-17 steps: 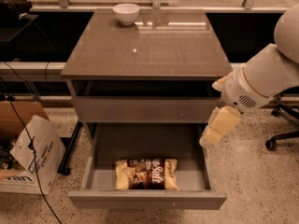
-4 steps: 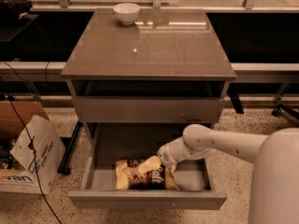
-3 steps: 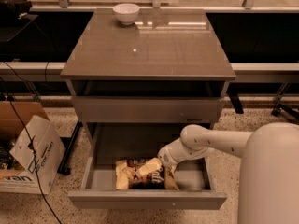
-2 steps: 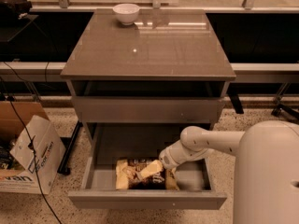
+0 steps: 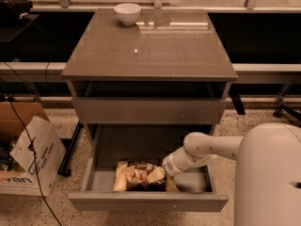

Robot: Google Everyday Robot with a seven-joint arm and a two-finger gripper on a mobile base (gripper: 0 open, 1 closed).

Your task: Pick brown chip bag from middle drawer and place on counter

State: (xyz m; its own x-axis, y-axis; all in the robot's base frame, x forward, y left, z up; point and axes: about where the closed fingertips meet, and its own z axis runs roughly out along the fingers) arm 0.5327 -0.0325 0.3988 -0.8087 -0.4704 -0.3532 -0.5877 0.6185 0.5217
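The brown chip bag (image 5: 134, 175) lies in the open middle drawer (image 5: 146, 201), near its front wall, left of centre. My gripper (image 5: 157, 174) reaches down into the drawer from the right and sits on the bag's right end, its pale fingers over the crinkled wrapper. The arm's white forearm and large white body fill the lower right of the camera view. The counter (image 5: 150, 46) is the glossy grey-brown top of the cabinet, above the drawer.
A white bowl (image 5: 127, 12) stands at the counter's back left. A shut drawer front (image 5: 148, 109) sits above the open one. A cardboard box (image 5: 28, 154) and cables lie on the floor at left. Chair legs show at far right.
My gripper has come down from beside the cabinet into the drawer onto the bag's right end. Over the last second it edged lower and the bag's right end crumpled slightly.
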